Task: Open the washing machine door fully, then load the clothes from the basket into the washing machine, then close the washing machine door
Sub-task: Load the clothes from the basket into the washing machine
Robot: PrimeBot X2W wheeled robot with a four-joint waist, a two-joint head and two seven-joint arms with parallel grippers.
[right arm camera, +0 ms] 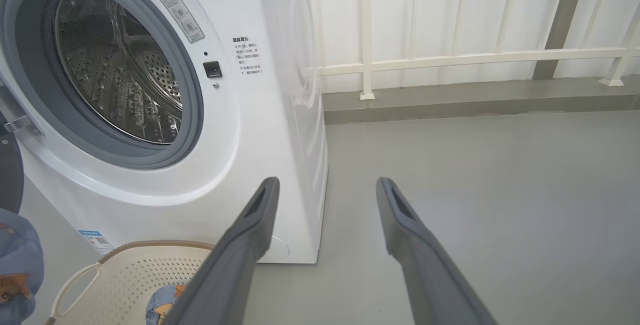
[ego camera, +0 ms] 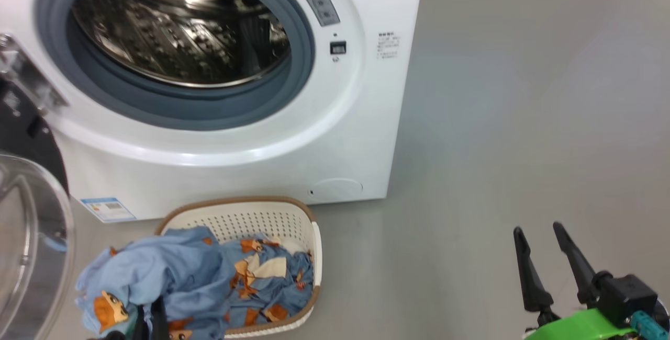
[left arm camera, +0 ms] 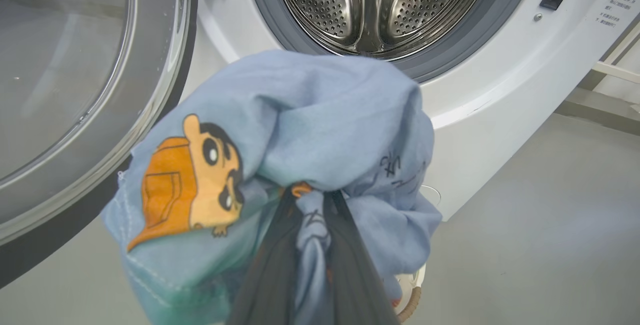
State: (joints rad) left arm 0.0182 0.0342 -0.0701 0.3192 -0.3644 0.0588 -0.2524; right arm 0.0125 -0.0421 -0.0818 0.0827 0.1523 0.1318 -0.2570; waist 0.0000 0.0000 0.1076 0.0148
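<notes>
clothes [left arm camera: 300, 115]: light blue printed fabric, likely light, soft and floppy, and should drape; one piece hangs bunched from the left gripper [left arm camera: 315, 200] over the basket [ego camera: 235, 203], the rest lies inside.
hold: a thick gathered fold probably beats a hem.
left gripper: nearly closed, pinching a fold.
right gripper [ego camera: 538, 229]: fingers spread wide, empty, above the floor [ego camera: 497, 120].
edges: washing machine door [left arm camera: 75, 90] open, just beside the cloth; grey rubber ring [ego camera: 209, 115] may catch trailing fabric.
room: drum [ego camera: 178, 31] mouth unobstructed.
</notes>
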